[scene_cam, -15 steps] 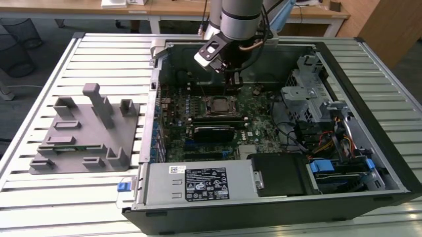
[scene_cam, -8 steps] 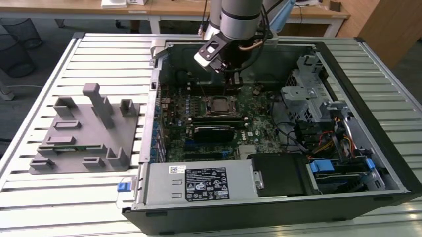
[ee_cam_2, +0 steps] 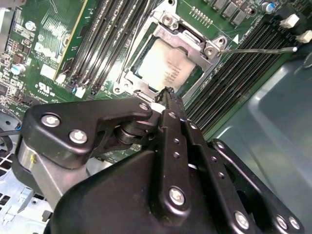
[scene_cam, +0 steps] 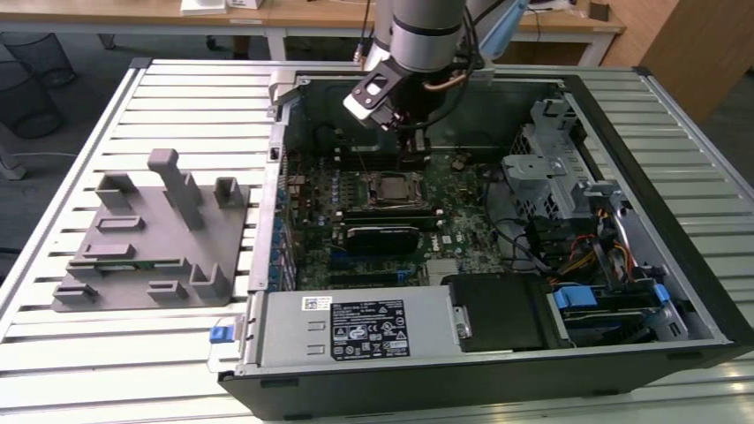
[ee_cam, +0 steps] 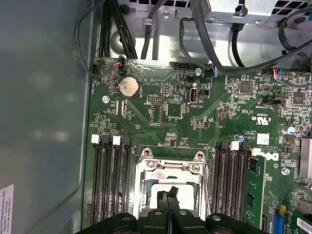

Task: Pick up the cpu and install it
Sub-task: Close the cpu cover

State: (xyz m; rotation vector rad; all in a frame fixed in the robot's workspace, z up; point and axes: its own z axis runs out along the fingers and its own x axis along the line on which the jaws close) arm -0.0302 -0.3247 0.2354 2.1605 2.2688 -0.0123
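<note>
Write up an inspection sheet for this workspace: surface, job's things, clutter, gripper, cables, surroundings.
Surface: slatted metal table carrying an open computer case.
Job's things: cpu lies flat in the motherboard socket, with the socket's metal frame around it.
Clutter: grey fixture on the table, at the exterior view's left of the case; silver box at the case's near edge.
Gripper: gripper shut, holding nothing, its tip just over the cpu's edge; contact cannot be told.
Cables: black cables along the case wall beyond the board; coloured wires at the exterior view's right.
Surroundings: desks and a wire bin behind the table.
</note>
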